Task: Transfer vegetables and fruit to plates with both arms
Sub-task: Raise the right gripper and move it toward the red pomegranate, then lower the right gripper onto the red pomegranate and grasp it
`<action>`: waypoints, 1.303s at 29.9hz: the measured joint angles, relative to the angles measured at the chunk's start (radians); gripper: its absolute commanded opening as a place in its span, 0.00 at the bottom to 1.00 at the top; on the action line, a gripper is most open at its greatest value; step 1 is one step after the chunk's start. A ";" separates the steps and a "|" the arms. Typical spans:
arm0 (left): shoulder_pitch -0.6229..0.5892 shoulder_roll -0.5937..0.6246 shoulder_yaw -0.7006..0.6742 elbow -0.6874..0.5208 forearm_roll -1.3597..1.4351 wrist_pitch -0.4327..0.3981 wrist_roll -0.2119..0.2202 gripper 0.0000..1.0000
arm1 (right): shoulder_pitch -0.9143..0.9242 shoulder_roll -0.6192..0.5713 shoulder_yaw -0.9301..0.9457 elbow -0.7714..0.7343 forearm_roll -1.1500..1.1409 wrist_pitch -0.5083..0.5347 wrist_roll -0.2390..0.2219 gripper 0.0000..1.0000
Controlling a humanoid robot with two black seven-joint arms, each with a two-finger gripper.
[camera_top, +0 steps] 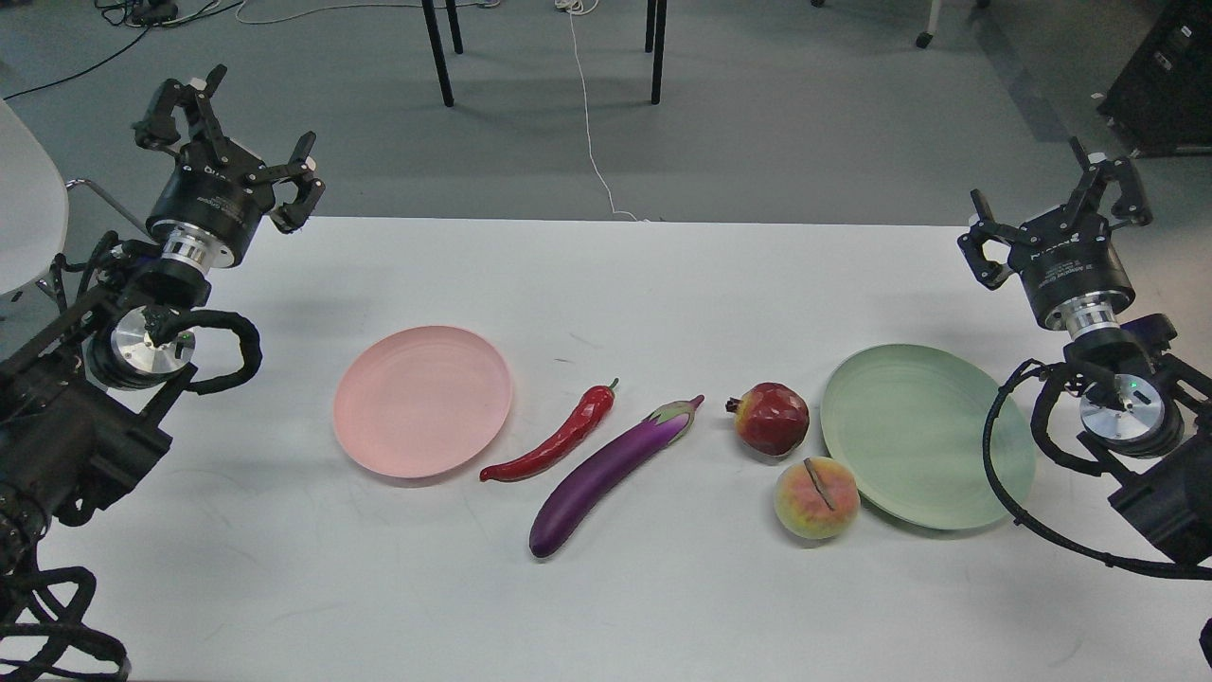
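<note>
left gripper (227, 133): upper left, fingers spread, empty
right gripper (1060, 204): upper right, fingers spread, empty
pink plate (421, 400), green plate (923, 436): bare, flanking produce

White table (663, 284); grey floor (805, 114); black chair legs (437, 52); white cable (587, 114).

- plates: 2, one pink plate (422, 401), one green plate (926, 435)
- vegetables: 2, chili (554, 439), eggplant (611, 474)
- fruit: 2, pomegranate (773, 419), peach (816, 497)
</note>
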 measured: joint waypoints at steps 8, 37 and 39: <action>-0.001 -0.002 0.011 -0.005 0.007 0.002 0.005 0.98 | 0.021 -0.110 -0.076 0.080 -0.016 0.000 0.003 0.99; 0.004 0.062 0.012 -0.070 0.007 -0.005 0.014 0.98 | 0.996 -0.027 -1.535 0.539 -0.666 -0.174 -0.002 0.99; 0.004 0.062 0.012 -0.071 0.007 -0.006 0.014 0.98 | 1.012 0.016 -1.578 0.540 -0.710 -0.187 -0.004 0.99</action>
